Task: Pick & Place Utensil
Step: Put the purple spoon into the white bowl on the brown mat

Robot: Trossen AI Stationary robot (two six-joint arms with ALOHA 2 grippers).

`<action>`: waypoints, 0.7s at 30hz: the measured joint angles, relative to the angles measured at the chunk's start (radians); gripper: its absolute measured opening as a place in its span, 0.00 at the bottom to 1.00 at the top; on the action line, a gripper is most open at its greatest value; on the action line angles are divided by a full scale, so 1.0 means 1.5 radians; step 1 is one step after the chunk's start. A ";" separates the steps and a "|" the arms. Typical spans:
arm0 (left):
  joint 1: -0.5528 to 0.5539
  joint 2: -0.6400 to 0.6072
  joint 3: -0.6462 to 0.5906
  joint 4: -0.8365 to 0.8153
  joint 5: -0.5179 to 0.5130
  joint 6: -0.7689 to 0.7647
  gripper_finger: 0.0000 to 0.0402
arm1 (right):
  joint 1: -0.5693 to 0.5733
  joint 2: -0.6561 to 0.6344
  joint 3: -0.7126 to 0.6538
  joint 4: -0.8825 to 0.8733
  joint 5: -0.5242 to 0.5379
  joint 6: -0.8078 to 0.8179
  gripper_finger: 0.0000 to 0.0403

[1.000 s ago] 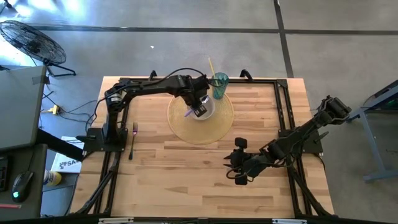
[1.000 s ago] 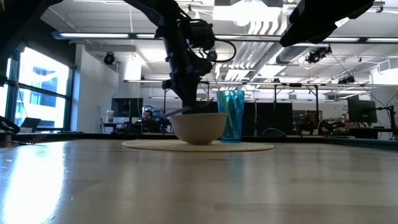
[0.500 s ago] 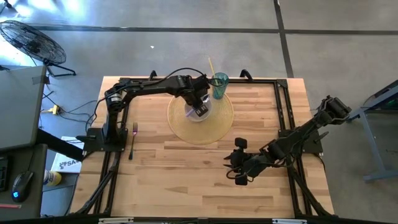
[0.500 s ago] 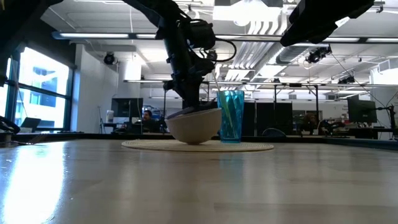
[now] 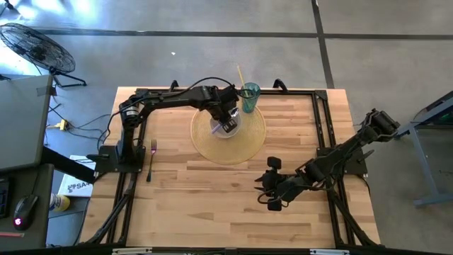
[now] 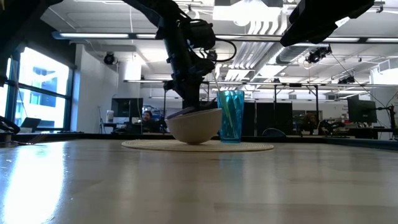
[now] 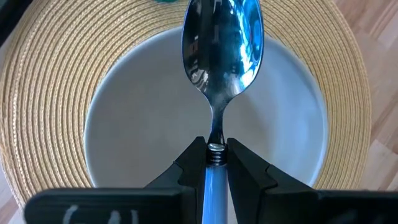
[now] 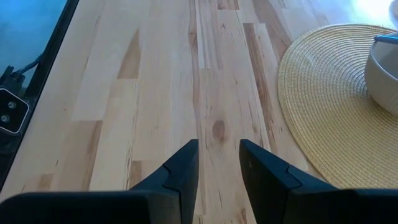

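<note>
Over the bowl (image 7: 124,124) on the round mat (image 5: 244,142), left gripper (image 7: 216,155) pinches a spoon (image 7: 222,43) by its handle, spoon head above the tilted bowl. Right gripper (image 8: 217,158) waits off the mat's edge, fingers slightly apart, holding nothing. Fork (image 5: 151,159) lies well left of the mat.

Overhead, table-level, wrist views share bowl (image 5: 228,126), placemat (image 5: 248,145).
</note>
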 joint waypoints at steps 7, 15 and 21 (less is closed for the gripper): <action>-0.001 0.000 0.036 -0.035 0.000 -0.002 0.12 | 0.000 0.000 0.000 -0.001 0.001 0.010 0.27; -0.009 0.000 0.087 -0.127 -0.002 -0.001 0.12 | 0.000 0.000 0.000 -0.001 0.016 0.014 0.27; -0.040 -0.004 0.087 -0.203 -0.020 0.003 0.12 | 0.000 0.000 0.000 -0.001 0.115 -0.007 0.27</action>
